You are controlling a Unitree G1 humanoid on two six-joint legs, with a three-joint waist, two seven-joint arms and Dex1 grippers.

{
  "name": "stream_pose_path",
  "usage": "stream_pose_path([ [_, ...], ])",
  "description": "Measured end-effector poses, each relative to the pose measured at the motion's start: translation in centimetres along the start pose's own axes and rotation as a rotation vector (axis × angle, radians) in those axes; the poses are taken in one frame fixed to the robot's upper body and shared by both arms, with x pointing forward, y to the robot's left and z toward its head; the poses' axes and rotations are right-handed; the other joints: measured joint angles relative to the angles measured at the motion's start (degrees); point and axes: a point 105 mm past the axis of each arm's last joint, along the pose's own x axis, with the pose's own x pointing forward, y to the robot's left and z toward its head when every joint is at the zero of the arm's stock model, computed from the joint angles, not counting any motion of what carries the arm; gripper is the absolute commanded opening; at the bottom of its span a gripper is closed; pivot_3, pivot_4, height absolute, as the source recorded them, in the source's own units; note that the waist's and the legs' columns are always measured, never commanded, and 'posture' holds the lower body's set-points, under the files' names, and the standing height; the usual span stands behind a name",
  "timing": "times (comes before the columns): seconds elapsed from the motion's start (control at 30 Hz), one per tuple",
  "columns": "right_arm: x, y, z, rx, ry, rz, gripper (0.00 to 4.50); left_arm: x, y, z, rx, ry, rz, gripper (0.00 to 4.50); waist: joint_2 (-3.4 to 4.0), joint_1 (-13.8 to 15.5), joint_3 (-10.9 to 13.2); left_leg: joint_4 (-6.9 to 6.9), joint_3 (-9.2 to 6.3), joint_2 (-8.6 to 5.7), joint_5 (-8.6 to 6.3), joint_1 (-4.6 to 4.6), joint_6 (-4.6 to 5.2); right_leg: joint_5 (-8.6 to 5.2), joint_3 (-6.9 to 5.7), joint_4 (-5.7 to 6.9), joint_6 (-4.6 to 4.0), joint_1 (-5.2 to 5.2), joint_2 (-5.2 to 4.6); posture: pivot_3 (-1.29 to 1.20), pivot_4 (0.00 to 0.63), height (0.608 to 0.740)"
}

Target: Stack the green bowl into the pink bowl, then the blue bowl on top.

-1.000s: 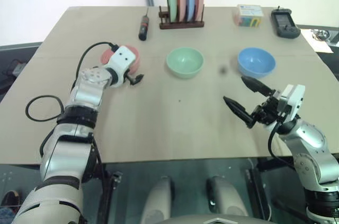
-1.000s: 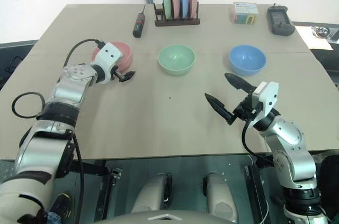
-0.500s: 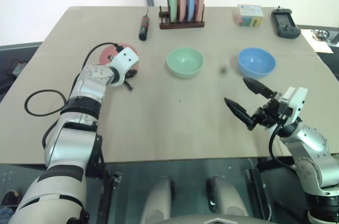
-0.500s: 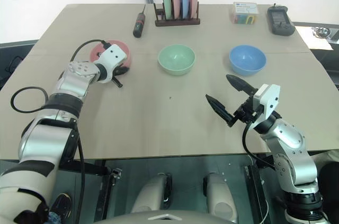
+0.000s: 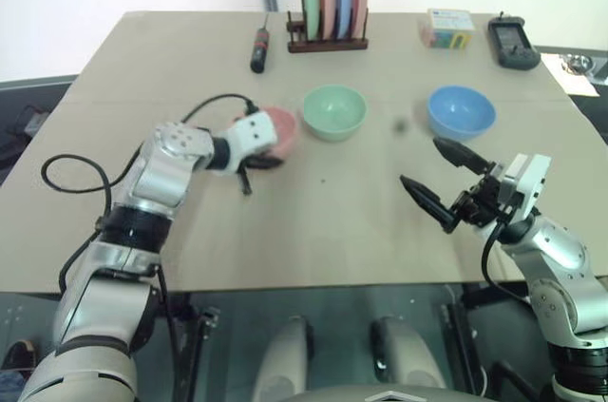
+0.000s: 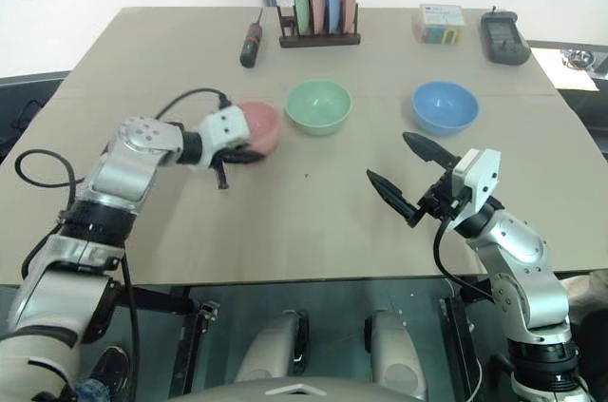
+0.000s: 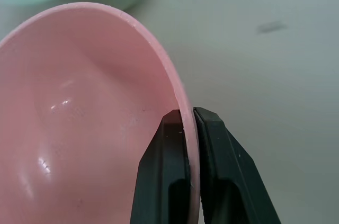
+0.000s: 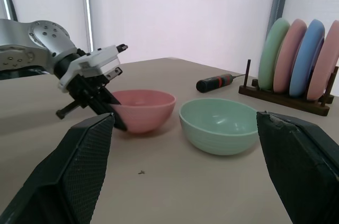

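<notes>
Left claw (image 7: pixel 188 123) pinches pink bowl (image 7: pixel 79 118) rim.

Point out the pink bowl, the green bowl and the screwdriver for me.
pink bowl (image 8: pixel 145 108), right wrist view, on its outer side wall.
green bowl (image 6: pixel 318 105), right eye view, on its inside bottom.
screwdriver (image 5: pixel 256 48), left eye view, on its dark handle.

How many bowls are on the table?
3. The pink bowl is nearest the left claw, which pinches its rim. The green bowl sits in the middle, right beside it. The blue bowl sits alone on the right.
</notes>
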Motion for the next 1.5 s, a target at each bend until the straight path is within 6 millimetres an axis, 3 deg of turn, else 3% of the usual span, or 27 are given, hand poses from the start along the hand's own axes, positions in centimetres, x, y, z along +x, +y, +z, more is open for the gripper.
stream_pose_path([
  [0.13,0.0,0.0,0.0,0.0,0.001,0.0,4.5,0.5,-2.7,1.7,0.114,0.002,-0.154,0.06,0.01,-0.01,-0.01,0.01,0.01,0.0,0.0,0.03,0.0,-0.01,0.02,0.02,0.01,0.01,0.01,0.0,0.15,0.74],
  [0.4,0.2,0.0,-0.1,-0.004,0.005,0.002,4.5,4.1,-3.9,4.8,0.315,-0.02,-0.216,0.06,0.02,0.74,-0.01,0.08,0.02,-0.01,0.0,0.02,0.01,-0.1,0.03,0.02,0.17,0.02,0.02,0.0,0.15,0.74],
  [0.57,0.2,-0.1,-0.1,-0.004,0.006,-0.005,4.5,5.7,-3.9,6.1,0.304,-0.094,-0.193,1.85,0.02,0.93,-0.01,0.09,0.02,-0.01,0.0,-0.01,0.01,-0.09,0.04,0.0,0.17,0.02,0.02,0.0,0.15,0.74],
  [0.77,0.1,-0.1,-0.2,-0.002,0.011,-0.01,4.5,5.2,-3.6,6.4,0.302,-0.123,-0.178,4.25,0.02,0.96,-0.01,0.09,0.02,-0.01,0.0,0.01,0.01,-0.09,0.04,0.01,0.16,0.02,0.02,0.0,0.15,0.74],
  [0.93,0.1,-0.1,-0.2,-0.004,0.013,-0.005,4.5,4.5,-3.1,6.6,0.255,-0.156,-0.157,4.43,0.02,0.9,-0.01,0.08,0.01,-0.01,0.0,0.01,0.01,-0.09,0.03,0.02,0.16,0.02,0.02,0.0,0.15,0.74],
  [1.1,0.5,-0.1,0.4,-0.039,0.014,0.04,4.5,1.9,-2.6,5.9,0.07,-0.246,-0.115,4.43,0.02,0.78,-0.01,0.08,0.0,0.01,0.0,0.01,0.01,-0.08,0.02,0.03,0.14,0.01,0.02,0.0,0.15,0.74],
  [1.2,0.8,-0.5,0.3,-0.055,0.044,0.076,4.5,-0.7,-2.0,5.6,-0.038,-0.333,-0.047,4.43,0.03,0.7,0.0,0.08,0.01,0.02,0.0,0.03,0.01,-0.07,0.02,0.02,0.13,0.02,0.02,0.0,0.15,0.74],
  [1.33,2.1,-3.2,-1.1,-0.121,0.177,0.09,4.5,-4.5,-1.7,4.9,-0.163,-0.461,0.104,4.43,0.03,0.05,0.0,0.1,0.06,0.03,0.0,0.07,0.01,-0.01,0.06,0.04,0.03,0.03,0.0,0.0,0.15,0.74],
  [1.5,4.9,-6.6,-3.7,-0.298,0.378,0.143,4.5,-7.7,-2.0,2.1,-0.323,-0.548,0.32,4.43,0.05,-0.62,0.01,0.06,0.07,0.05,0.0,0.11,0.01,0.01,0.05,0.04,-0.01,0.01,0.01,0.0,0.15,0.74],
])
